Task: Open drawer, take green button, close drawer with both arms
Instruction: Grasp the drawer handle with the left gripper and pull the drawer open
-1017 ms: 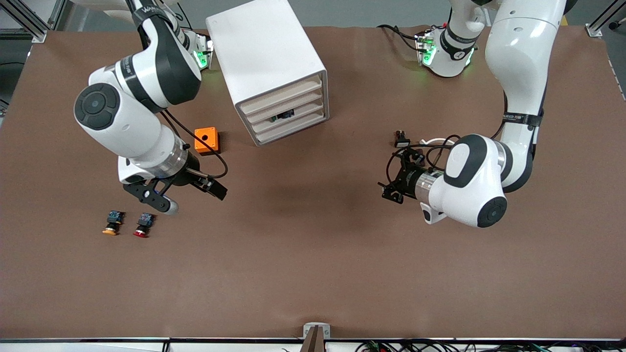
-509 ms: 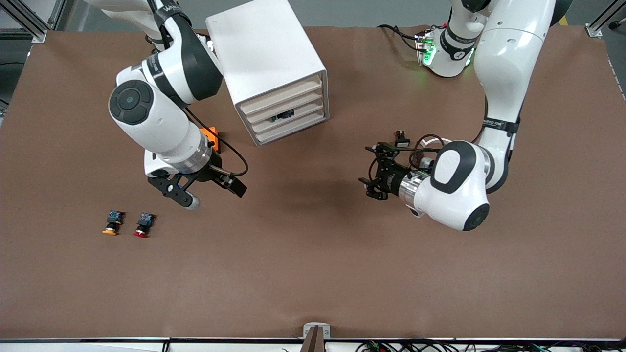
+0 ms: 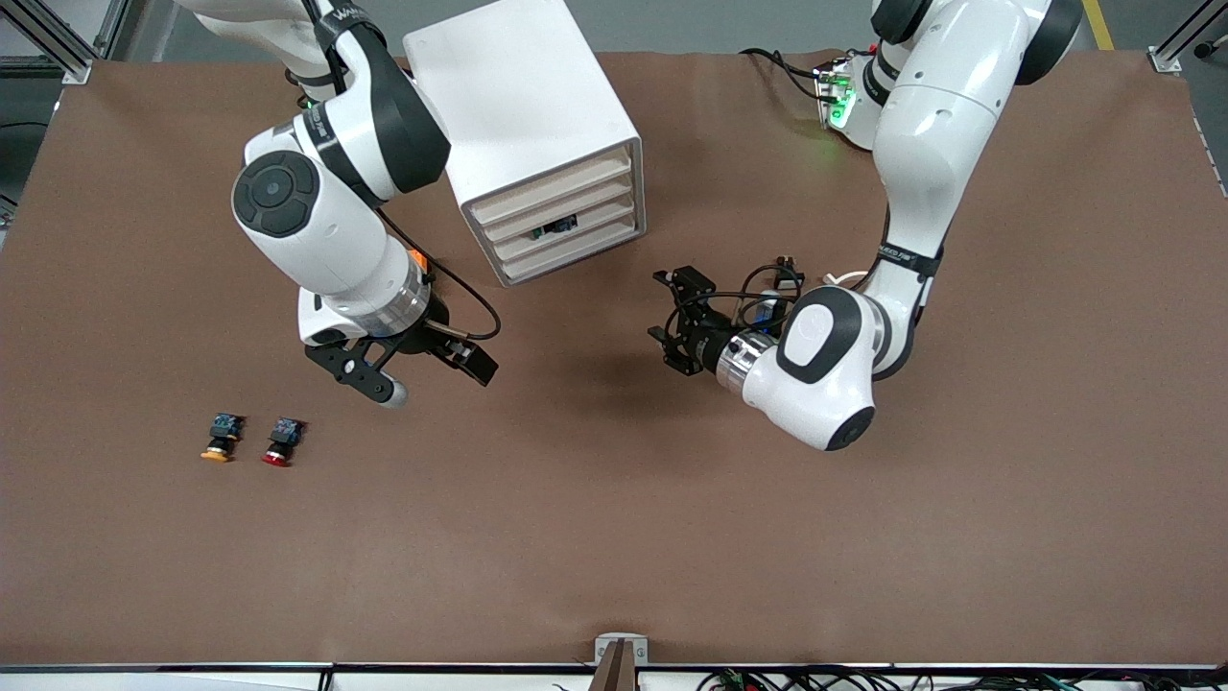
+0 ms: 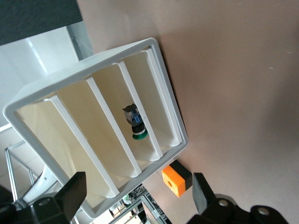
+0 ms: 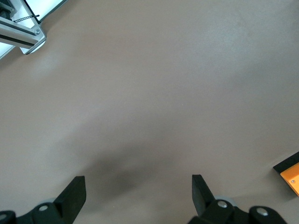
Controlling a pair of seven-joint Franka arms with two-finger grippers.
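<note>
The white cabinet (image 3: 523, 115) stands near the right arm's base, its four drawers all pushed in. The drawer (image 3: 597, 222), third from the top, holds the green-capped button (image 3: 554, 228), which shows through its front. In the left wrist view the button (image 4: 137, 126) lies inside the drawer (image 4: 117, 105). My left gripper (image 3: 673, 321) hangs open and empty in front of the cabinet, apart from it and facing it. My right gripper (image 3: 430, 376) is open and empty over bare table, between the cabinet and the two loose buttons. The right wrist view shows its fingers (image 5: 74, 193) over plain brown mat.
An orange box (image 4: 176, 178) sits beside the cabinet, mostly hidden under the right arm (image 3: 326, 240) in the front view. A red-capped button (image 3: 278, 443) and a yellow-capped button (image 3: 219, 440) lie toward the right arm's end of the table. A small black part (image 3: 787, 274) lies by the left arm's cables.
The left gripper has swung in toward the front of the cabinet. The right gripper has moved from near the loose buttons toward the table's middle. Both stayed open.
</note>
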